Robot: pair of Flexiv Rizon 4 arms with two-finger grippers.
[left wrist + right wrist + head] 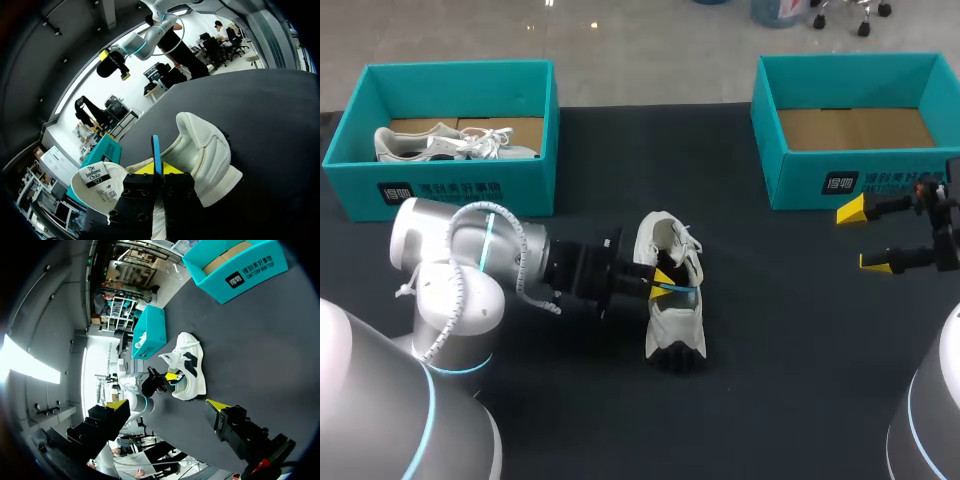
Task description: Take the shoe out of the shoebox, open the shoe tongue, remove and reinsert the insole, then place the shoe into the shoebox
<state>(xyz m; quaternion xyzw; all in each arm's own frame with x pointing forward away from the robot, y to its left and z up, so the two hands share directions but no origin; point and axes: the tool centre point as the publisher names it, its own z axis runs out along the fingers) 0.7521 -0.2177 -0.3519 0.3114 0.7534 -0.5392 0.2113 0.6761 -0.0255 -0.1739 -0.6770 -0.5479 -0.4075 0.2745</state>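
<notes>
One white sneaker [672, 300] lay mid-table on the dark mat, well apart from the empty shoebox [800, 180]. I judged we were in the insole step. My left claw [665, 280] sat at the shoe's mouth, pinching the thin blue insole [156, 150], which stood edge-up between its fingers, with the tongue [100, 185] folded back beside it. Coming out or going back in, I couldn't tell. The next move called for a steady slide along the shoe's length. My right claw [865, 237] hung spread beside that box.
</notes>
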